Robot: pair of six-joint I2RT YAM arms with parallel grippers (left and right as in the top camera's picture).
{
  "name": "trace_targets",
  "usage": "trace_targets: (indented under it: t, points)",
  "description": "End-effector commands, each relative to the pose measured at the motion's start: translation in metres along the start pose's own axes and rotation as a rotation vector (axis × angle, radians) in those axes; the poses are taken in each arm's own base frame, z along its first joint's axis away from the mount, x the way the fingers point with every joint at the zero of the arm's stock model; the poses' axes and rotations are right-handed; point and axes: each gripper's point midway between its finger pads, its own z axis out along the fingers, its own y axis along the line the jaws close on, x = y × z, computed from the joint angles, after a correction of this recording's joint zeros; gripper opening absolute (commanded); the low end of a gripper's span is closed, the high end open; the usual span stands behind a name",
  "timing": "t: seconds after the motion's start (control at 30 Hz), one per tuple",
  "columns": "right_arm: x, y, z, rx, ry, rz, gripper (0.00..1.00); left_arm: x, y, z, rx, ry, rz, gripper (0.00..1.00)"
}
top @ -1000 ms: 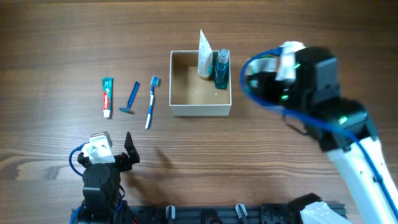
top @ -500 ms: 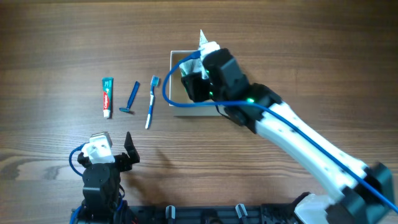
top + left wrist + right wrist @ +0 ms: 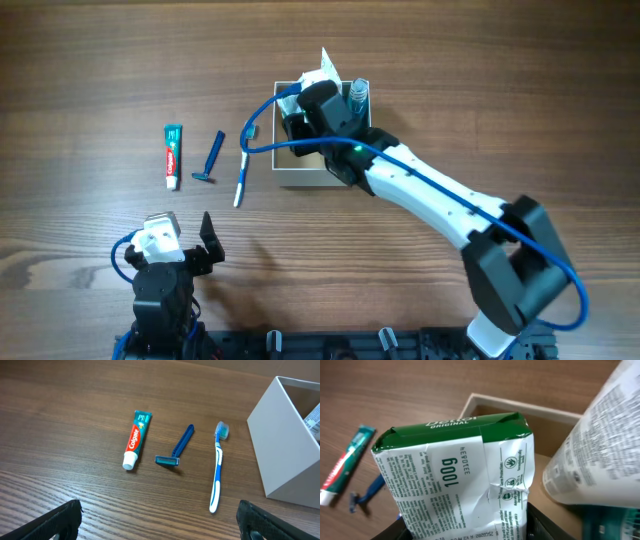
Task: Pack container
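The right gripper [image 3: 297,122] hangs over the container [image 3: 298,178], toward its 9 o'clock half in the overhead view. It is closed around a green-and-white soap pack [image 3: 460,475] printed "Original" and "100g". In the right wrist view the pack fills the middle, and only dark slivers of the fingers show at the bottom edge. The arm hides the pack from above, so it cannot be told whether the pack touches the container's floor.

Just beside the pack at 3 o'clock in the wrist view, a white printed tube [image 3: 590,445] stands inside the container. From above, the tube [image 3: 327,68] is at the 12 o'clock wall, with a blue bottle [image 3: 358,95] next to it in the 1 o'clock corner. The white-walled container sits a little toward 12 o'clock from the middle of the wooden table [image 3: 450,50]. Its tan inside shows past the pack in the wrist view.

At 9 o'clock from the container three items lie flat in a row, apart from each other. The blue-and-white toothbrush [image 3: 243,165] is nearest, then the blue razor [image 3: 210,158], then the toothpaste tube [image 3: 172,155], cap toward 6 o'clock.

The left gripper [image 3: 159,510] is at 7 o'clock above the table, well apart from the row. Its fingers are spread wide and hold nothing.
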Motion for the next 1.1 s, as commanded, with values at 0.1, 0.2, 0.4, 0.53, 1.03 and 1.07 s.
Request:
trace_targets:
  t: [0.1, 0.2, 0.4, 0.53, 1.03, 1.07]
  points:
    - [-0.017, 0.011, -0.003, -0.045, -0.048, -0.002, 0.57, 0.003, -0.001, 0.001, 0.01, 0.005, -0.005, 1.0]
    - [-0.041, 0.031, -0.029, -0.121, -0.1, -0.01, 0.72, 0.003, -0.001, 0.001, 0.01, 0.005, -0.005, 1.0]
    - [-0.075, 0.04, -0.086, -0.162, -0.2, 0.002, 0.76, 0.003, -0.001, 0.001, 0.01, 0.005, -0.005, 1.0]
    - [-0.075, 0.034, -0.133, -0.149, -0.191, 0.0, 0.79, 0.003, -0.001, 0.001, 0.01, 0.005, -0.005, 1.0]
    - [-0.069, -0.153, -0.339, 0.383, -0.431, 0.337, 0.9, 0.003, 0.001, 0.001, -0.003, 0.002, 0.006, 1.0]
    - [-0.065, -0.16, -0.342, 0.401, -0.422, 0.352, 0.9, 0.001, 0.005, 0.001, -0.025, -0.003, 0.026, 1.0]
